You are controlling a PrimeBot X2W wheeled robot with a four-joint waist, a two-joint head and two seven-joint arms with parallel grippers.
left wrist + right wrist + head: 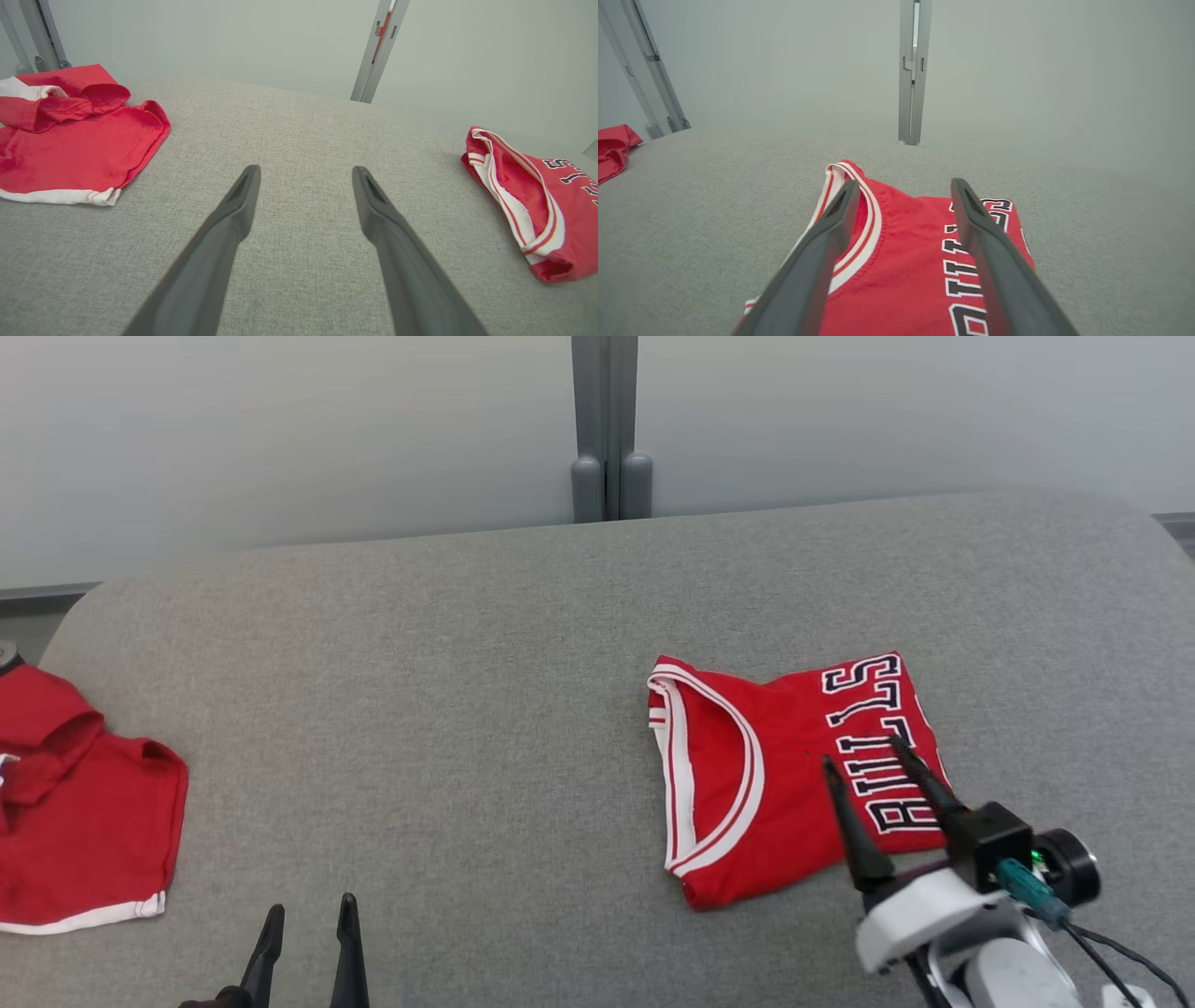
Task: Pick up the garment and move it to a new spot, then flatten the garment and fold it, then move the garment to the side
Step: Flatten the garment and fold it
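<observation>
Hovering above the folded red garment, right claw, over its lettering, fingers spread, gripping nothing

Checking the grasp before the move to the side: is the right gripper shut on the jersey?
No, the right gripper stands wide open over the folded jersey, which lies flat with no cloth pinched.

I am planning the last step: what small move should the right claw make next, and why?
Probably lower the right claw onto the folded red jersey with black-and-white lettering and shut it. The jersey already lies folded on the grey fabric surface, and the open claw hangs over it, holding nothing.
</observation>
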